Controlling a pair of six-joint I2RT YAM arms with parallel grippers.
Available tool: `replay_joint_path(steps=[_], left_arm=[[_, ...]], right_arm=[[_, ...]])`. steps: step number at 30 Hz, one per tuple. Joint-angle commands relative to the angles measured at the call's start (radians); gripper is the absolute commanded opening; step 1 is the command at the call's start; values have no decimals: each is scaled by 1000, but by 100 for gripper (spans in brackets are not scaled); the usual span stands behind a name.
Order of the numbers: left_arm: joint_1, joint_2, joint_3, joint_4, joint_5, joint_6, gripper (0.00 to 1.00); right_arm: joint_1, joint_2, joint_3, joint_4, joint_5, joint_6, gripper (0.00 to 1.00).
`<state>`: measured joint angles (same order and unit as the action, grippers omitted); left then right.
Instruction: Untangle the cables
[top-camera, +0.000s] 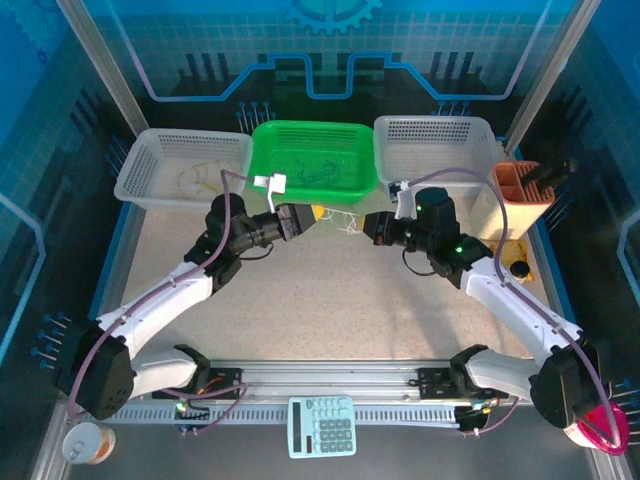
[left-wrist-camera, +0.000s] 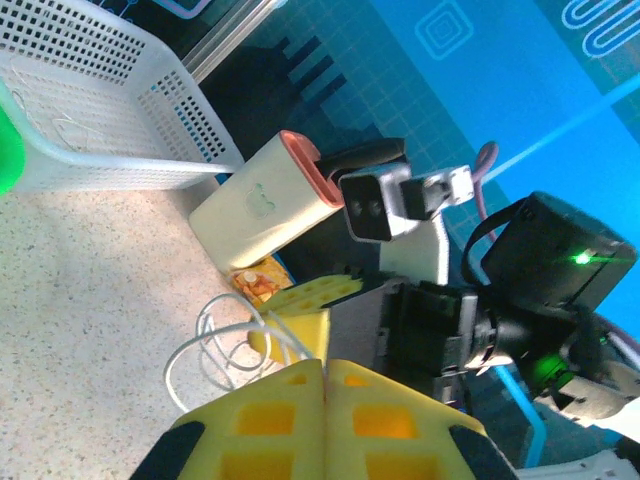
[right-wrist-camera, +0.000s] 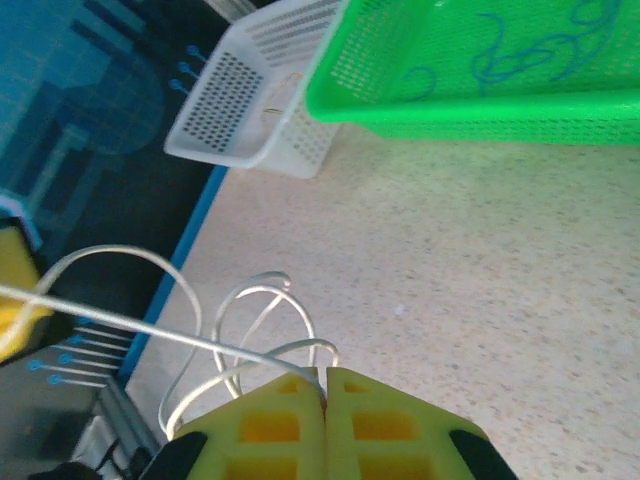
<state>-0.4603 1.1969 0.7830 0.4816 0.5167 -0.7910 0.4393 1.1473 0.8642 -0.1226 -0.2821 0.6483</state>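
- The blue cable (right-wrist-camera: 520, 55) lies by itself in the green basket (right-wrist-camera: 450, 105), so I think that part is done
- There looks to be a pale cable (top-camera: 195, 180) in the white basket (top-camera: 140, 185) on the left, but it is too faint to be sure
- One white cable (right-wrist-camera: 262, 286) is out of the baskets, held well above the table (top-camera: 340, 290), in front of the green basket and between the two claws
- The left claw (left-wrist-camera: 325, 385) is squeezed all the way closed, and it seems to pinch one end of the white cable
- The right claw (right-wrist-camera: 325, 395) is closed tight too, with the white cable going in right at its tips
- One bit of the white cable is pulled straight between the claws, and the rest hangs in a few curly loops
- I think the job is well along but not done: the loops have to be pulled out, and then the white cable needs a place of its own
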Motion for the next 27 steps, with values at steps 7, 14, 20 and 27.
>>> replay_joint_path(steps=[7, 14, 20, 27], left_arm=[[77, -33, 82, 324, 39, -232, 0], [77, -29, 59, 172, 27, -170, 0], [75, -42, -7, -16, -41, -62, 25], [75, -37, -53, -187, -142, 49, 64]], right_arm=[[-41, 29, -36, -169, 142, -56, 47], [-37, 2, -1, -161, 93, -49, 14], [-38, 53, 10, -237, 238, -73, 43], [-43, 271, 65, -245, 336, -61, 61]])
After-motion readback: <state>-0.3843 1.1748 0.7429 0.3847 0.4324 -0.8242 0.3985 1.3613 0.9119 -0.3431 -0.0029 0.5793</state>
